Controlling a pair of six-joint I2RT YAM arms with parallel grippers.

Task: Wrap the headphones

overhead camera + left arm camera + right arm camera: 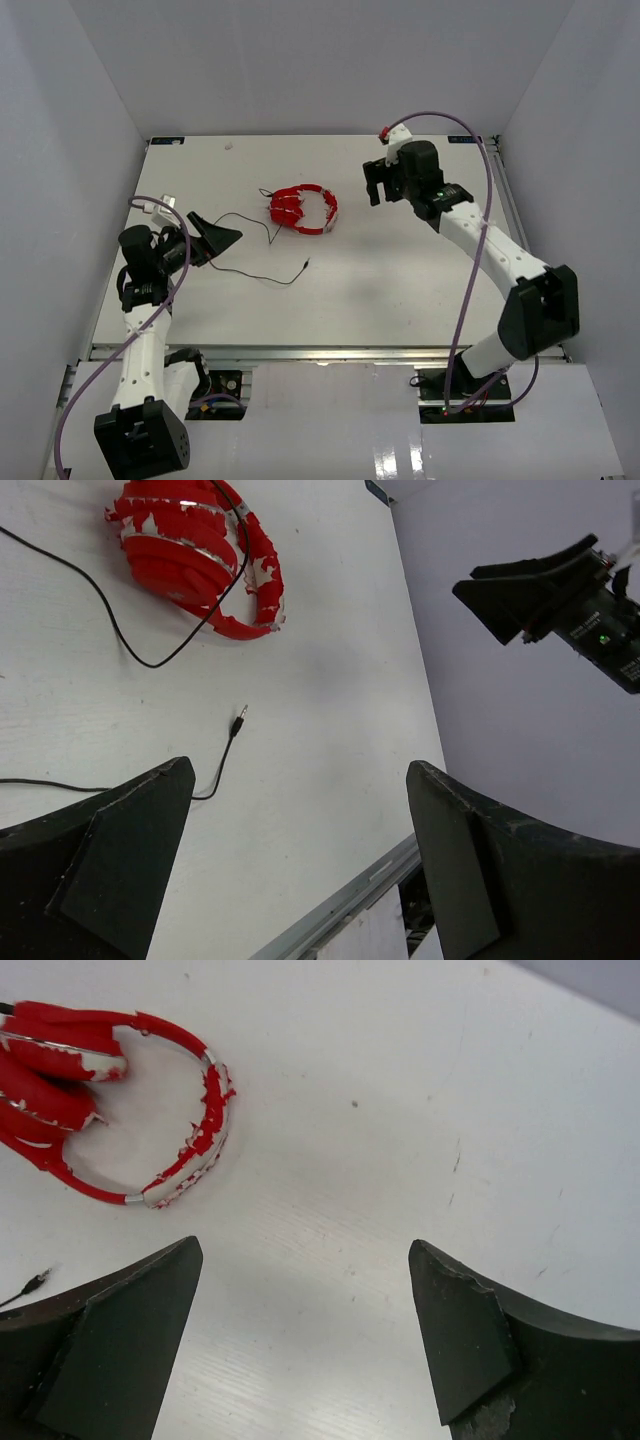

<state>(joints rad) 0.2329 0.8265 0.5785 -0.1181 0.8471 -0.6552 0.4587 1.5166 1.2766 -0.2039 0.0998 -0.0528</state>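
Note:
The red headphones (303,210) lie folded on the white table (400,280), back of centre, with peeling white patches on the headband (195,1145). Their thin black cable (245,222) runs left, then loops down to a plug (305,264) lying loose on the table. My left gripper (215,235) hovers open to the left of the headphones, nothing between its fingers. In the left wrist view the headphones (190,555) and plug (238,720) lie beyond the open left gripper (300,770). My right gripper (375,183) is open and empty, right of the headphones (60,1070); the right gripper (305,1245) frames bare table.
Grey walls (70,150) close the table in at the left, back and right. A metal rail (330,352) runs along the near edge, with the arm bases below it. Purple robot cables (470,250) hang along both arms.

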